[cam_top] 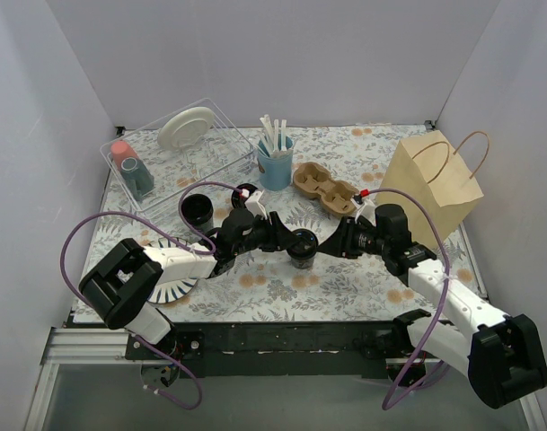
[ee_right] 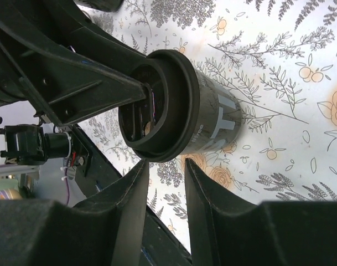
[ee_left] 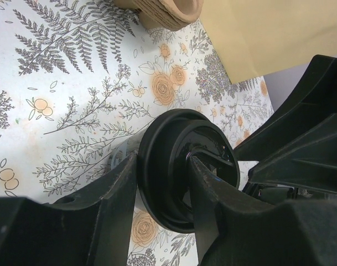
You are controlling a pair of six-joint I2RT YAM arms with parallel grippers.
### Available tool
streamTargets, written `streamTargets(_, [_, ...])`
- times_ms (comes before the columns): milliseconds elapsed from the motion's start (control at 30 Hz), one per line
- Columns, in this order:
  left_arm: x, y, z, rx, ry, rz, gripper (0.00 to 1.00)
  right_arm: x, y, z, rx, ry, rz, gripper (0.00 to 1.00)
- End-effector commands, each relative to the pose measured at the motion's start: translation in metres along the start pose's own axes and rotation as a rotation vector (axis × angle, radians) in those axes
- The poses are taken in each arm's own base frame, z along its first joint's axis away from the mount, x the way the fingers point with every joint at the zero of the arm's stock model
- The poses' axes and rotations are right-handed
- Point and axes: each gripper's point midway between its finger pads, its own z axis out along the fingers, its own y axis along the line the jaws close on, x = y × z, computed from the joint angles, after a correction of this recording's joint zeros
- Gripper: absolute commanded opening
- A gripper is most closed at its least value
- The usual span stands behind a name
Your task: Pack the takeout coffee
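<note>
The takeout coffee (cam_top: 302,247), a small clear cup with a black sip lid, stands on the floral mat at centre front. My left gripper (cam_top: 286,235) is shut on its lid: in the left wrist view one finger sits outside the lid rim (ee_left: 168,166) and the other in the lid's recess, with the gripper (ee_left: 162,160) straddling the rim. My right gripper (cam_top: 331,244) is just right of the cup, open and empty. In the right wrist view the cup (ee_right: 212,122) lies just beyond the gripper (ee_right: 165,163), not between the fingers. The brown paper bag (cam_top: 430,184) stands upright at the back right.
A lidless black cup (cam_top: 198,211) stands behind the left arm. A light blue cup with white sticks (cam_top: 275,166) and a brown cup carrier (cam_top: 325,187) stand behind. A clear bin (cam_top: 221,121) at the back left holds a white plate and cups. A paper plate (cam_top: 174,289) lies under the left arm.
</note>
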Motion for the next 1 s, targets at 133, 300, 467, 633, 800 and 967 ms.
streamTargets(133, [0.103,0.109,-0.040,-0.399,0.318,0.009,0.37,0.007,0.000,0.007,-0.025,0.006,0.033,0.40])
streamTargets(300, [0.106,0.108,-0.040,-0.398,0.318,0.011,0.36,0.013,-0.001,0.012,-0.051,0.012,0.051,0.40])
streamTargets(467, [0.107,0.107,-0.039,-0.398,0.319,0.014,0.35,0.015,0.003,0.011,-0.073,0.015,0.055,0.40])
streamTargets(633, [0.106,0.106,-0.037,-0.395,0.316,0.016,0.35,0.010,0.012,0.007,-0.102,0.000,0.044,0.42])
streamTargets(800, [0.106,0.105,-0.038,-0.396,0.315,0.017,0.34,0.009,0.011,0.008,-0.085,0.002,0.054,0.46])
streamTargets(967, [0.106,0.104,-0.038,-0.394,0.311,0.017,0.34,0.009,0.001,0.011,-0.050,-0.001,0.067,0.46])
